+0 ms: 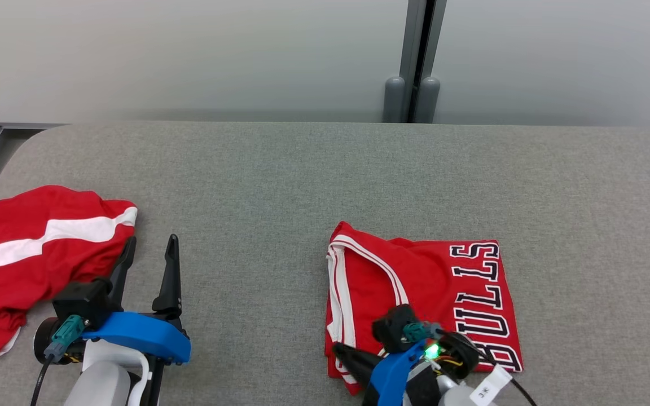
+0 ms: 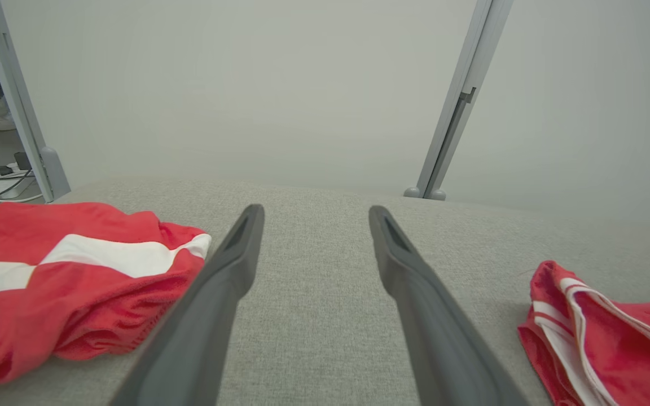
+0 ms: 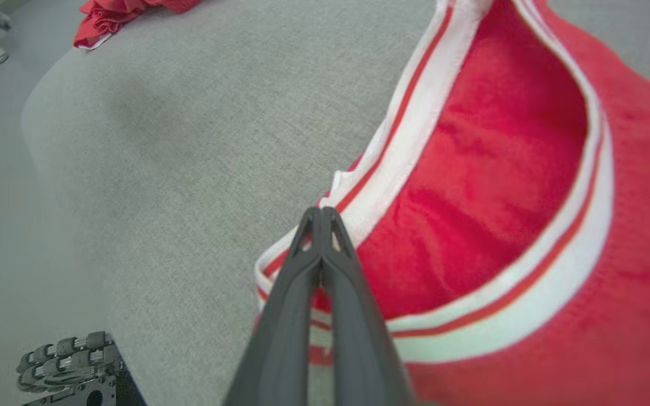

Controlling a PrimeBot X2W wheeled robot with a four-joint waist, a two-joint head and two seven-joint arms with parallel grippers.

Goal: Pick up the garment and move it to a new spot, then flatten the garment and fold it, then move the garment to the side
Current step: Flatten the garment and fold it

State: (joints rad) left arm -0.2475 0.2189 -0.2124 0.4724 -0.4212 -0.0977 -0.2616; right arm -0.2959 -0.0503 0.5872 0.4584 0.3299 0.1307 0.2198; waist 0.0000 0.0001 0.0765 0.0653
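Grey table (image 1: 280,186); folded jersey (image 1: 432,282) laid right of centre; right gripper (image 3: 321,217) closed at its near-left edge, pinch unconfirmed; left gripper (image 1: 152,239) wide beside second garment (image 1: 31,265); step judged: sideways move; firm hold needed.

Grey fabric-covered table (image 1: 325,180) before me — at its left end, a crumpled red cloth (image 1: 26,270) (broad white stripe); grey post (image 1: 415,56) behind.

Jersey (image 1: 424,293) on table (image 1: 302,186), right of centre; other garment (image 1: 26,265) at left edge. Left gripper (image 1: 151,241) just right of other garment; right gripper (image 1: 341,351) at jersey's near-left corner.
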